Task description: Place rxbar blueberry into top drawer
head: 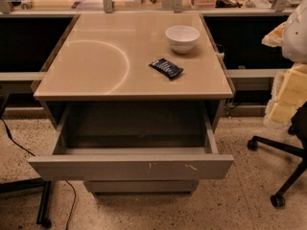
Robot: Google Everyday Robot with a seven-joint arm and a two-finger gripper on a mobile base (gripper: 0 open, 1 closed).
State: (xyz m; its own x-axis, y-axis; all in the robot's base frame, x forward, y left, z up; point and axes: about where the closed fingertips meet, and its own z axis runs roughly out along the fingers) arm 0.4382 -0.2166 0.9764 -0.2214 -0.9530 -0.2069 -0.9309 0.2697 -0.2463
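Camera view shows the bar lying flat on the table, near the bowl, on its camera side and a little to the left, not touching it. Below the bowl and nearer the camera, the drawer stands pulled open, its inside dark. A gripper appears at the right edge of the frame, open.

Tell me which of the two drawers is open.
The top drawer, pulled out with its dark inside showing; the narrower lower drawer beneath it is shut. The gripper is in view at the right edge.
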